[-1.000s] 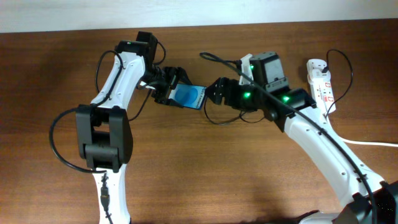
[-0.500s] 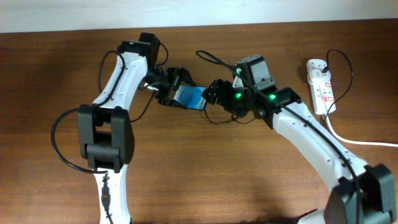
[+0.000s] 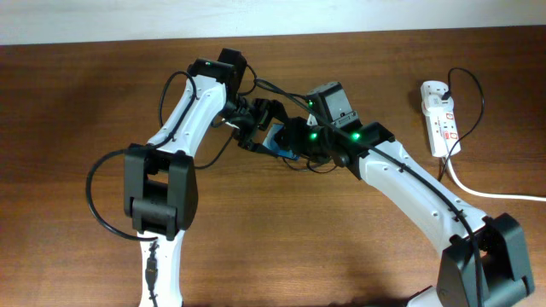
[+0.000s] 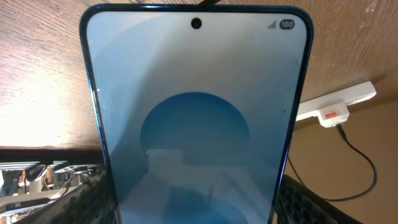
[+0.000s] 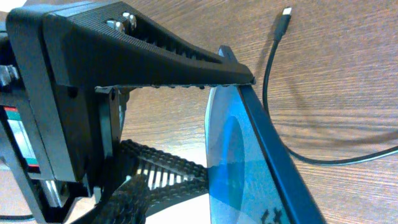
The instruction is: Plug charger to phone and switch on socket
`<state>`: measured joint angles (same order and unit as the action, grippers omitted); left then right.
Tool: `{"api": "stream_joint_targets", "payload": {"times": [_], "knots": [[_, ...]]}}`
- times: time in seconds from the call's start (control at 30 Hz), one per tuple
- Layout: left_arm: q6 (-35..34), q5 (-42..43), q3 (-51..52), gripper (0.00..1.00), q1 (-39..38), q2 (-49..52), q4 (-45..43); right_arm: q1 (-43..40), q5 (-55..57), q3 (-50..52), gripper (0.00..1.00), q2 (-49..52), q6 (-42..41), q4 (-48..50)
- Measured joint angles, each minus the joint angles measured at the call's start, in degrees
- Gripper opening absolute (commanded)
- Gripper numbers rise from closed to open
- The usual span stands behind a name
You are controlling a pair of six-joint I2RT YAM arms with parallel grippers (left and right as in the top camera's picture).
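Note:
My left gripper [image 3: 258, 128] is shut on the phone [image 3: 278, 139] and holds it off the table. In the left wrist view the phone's blue screen [image 4: 196, 118] fills the frame between my left gripper's jaws [image 4: 196, 202]. My right gripper [image 3: 296, 139] is right up against the phone's other end. In the right wrist view the phone [image 5: 261, 180] is edge-on, with the tip of my one visible finger [image 5: 127, 193] against its edge; the gripper is still closing. The charger cable [image 5: 266, 81] lies on the table with its plug tip [image 5: 286, 12] free. The socket [image 3: 440, 119] lies at the far right.
The socket's thick white cord [image 3: 495, 194] runs off the right edge. A thin black cable [image 3: 478, 102] loops from the socket. The socket also shows in the left wrist view [image 4: 339, 99]. My two arms crowd the table's middle back.
My left gripper has carried the phone to the right. My right gripper has moved left and closed the gap until it meets the phone.

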<state>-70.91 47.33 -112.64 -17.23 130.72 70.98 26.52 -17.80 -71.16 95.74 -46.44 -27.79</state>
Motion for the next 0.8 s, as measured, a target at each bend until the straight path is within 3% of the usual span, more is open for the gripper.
{"api": "stream_joint_targets", "payload": {"times": [0.2, 0.3, 0.43, 0.53, 0.6, 0.67, 0.8], "knots": [[0.0, 0.7, 0.0, 0.0, 0.1, 0.0, 0.0, 0.0, 1.1, 0.0, 0.23, 0.2, 0.1, -0.5], [0.0, 0.8, 0.0, 0.0, 0.3, 0.0, 0.0, 0.0, 1.6, 0.0, 0.2, 0.3, 0.1, -0.6], [0.0, 0.7, 0.0, 0.0, 0.4, 0.0, -0.1, 0.0, 2.2, 0.0, 0.04, 0.4, -0.2, -0.9], [0.2, 1.1, -0.2, 0.01, 0.8, 0.0, -0.5, -0.2, 2.6, 0.0, 0.04, 0.7, -3.0, -0.6], [0.2, 1.1, -0.2, 0.08, 0.8, 0.0, -0.4, -0.2, 2.6, 0.0, 0.04, 0.7, -2.9, -0.7], [0.2, 1.1, -0.2, 0.21, 0.8, 0.0, -0.5, -0.2, 2.6, 0.0, 0.04, 0.7, -2.9, -0.6], [0.2, 1.1, -0.2, 0.3, 0.8, 0.0, -0.5, -0.2, 2.6, 0.0, 0.04, 0.7, -2.9, -0.5]]}}
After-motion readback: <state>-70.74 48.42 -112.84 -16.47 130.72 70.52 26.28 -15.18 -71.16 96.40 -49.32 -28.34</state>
